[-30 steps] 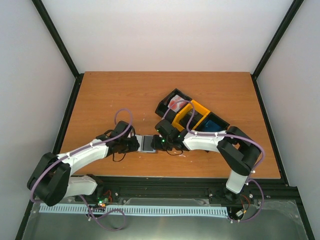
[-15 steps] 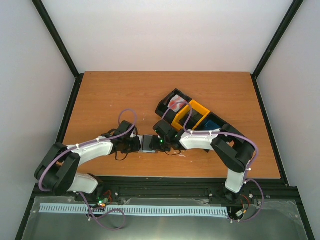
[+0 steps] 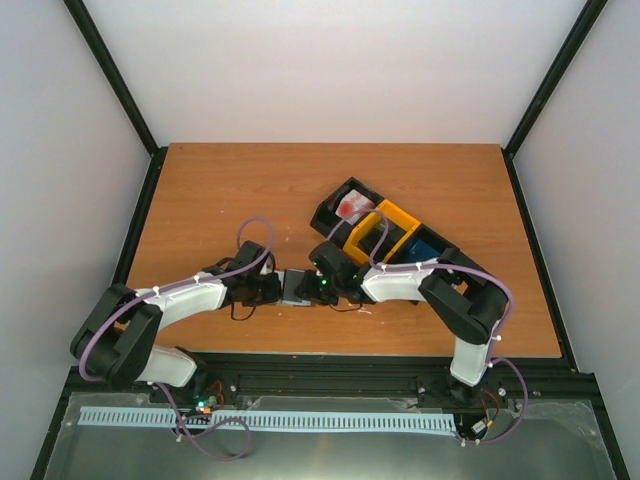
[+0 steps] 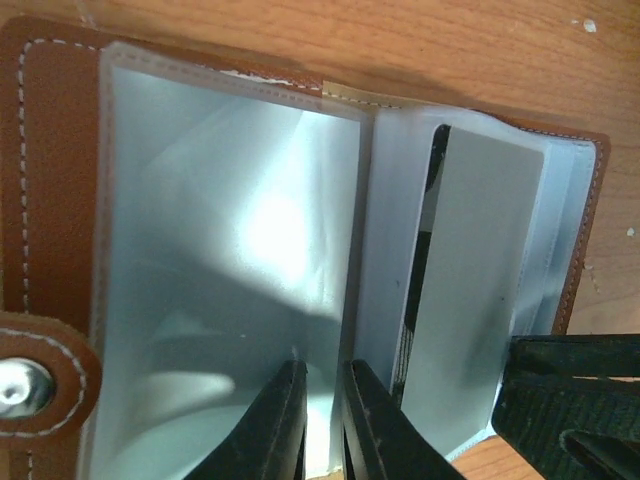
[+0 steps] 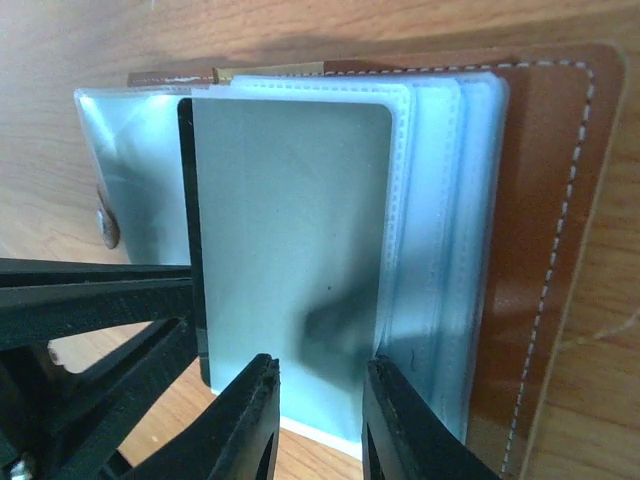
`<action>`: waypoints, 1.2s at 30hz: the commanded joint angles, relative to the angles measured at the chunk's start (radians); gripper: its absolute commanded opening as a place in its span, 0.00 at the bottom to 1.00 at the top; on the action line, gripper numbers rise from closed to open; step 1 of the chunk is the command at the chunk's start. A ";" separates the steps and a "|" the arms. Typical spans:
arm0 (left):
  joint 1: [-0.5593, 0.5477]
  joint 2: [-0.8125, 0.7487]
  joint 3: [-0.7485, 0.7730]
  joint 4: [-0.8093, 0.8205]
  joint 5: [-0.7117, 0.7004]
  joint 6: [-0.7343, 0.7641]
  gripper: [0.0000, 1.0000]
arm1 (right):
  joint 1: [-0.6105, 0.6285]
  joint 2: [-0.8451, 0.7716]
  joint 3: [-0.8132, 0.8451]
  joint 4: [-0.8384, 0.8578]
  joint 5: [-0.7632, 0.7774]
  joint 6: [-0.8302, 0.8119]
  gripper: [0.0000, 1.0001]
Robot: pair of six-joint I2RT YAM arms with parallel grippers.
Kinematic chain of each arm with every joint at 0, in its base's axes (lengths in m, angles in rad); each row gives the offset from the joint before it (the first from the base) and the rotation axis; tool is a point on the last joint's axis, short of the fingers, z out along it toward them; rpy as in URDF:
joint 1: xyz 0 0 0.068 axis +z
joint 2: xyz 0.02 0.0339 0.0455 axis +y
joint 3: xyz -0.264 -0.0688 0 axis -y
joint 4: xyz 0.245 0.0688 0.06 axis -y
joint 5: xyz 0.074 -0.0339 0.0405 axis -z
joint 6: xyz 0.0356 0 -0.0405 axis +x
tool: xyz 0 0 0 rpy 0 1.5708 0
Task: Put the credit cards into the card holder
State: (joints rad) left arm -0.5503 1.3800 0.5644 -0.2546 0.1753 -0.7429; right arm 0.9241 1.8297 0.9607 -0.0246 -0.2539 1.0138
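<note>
Card holder (image 4: 60, 150): brown leather-like cover with pale stitching along a rounded rim. It lies open and flat on the table, with glossy, clear grey-blue plastic sleeves inside.
Strap: a brown tab with a round metal snap (image 4: 15, 388) at one outer edge of the holder.
Credit card (image 5: 290, 260): thin, flat and rectangular, with rounded corners, a matt grey face and a dark edge. It rests on the stack of sleeves on my right gripper's side. I cannot tell whether it sits under the top sleeve's plastic.
My right gripper (image 5: 320, 365): black fingers apart, standing over the card's near end. The card is wider than the gap between them.
My left gripper (image 4: 325, 375): black fingers almost together, pinched on the free edge of a sleeve leaf by the holder's middle fold.
Position: the holder lies between my two grippers, which face each other across it near the table's front edge.
Table (image 3: 230, 190): smooth orange-brown wood grain.
Tray (image 3: 400, 213): black and yellow, with three compartments. It lies beyond my right arm, apart from the holder.
</note>
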 commanded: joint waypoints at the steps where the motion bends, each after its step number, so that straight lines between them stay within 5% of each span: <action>1: 0.001 0.022 -0.008 0.010 0.012 0.022 0.12 | 0.013 -0.014 -0.101 0.267 -0.097 0.136 0.24; 8: 0.001 0.023 -0.011 0.002 0.000 0.022 0.11 | 0.013 -0.007 -0.142 0.358 -0.086 0.195 0.24; 23: 0.002 0.002 -0.015 -0.013 -0.026 0.016 0.11 | 0.013 -0.001 -0.090 0.183 0.078 0.108 0.36; 36: 0.001 -0.008 -0.016 -0.025 -0.050 0.013 0.10 | 0.010 0.004 -0.143 0.422 -0.098 0.182 0.38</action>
State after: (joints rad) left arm -0.5480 1.3750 0.5587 -0.2539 0.1471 -0.7399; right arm 0.9249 1.8339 0.8463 0.2707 -0.2832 1.1572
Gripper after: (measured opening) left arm 0.104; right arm 0.378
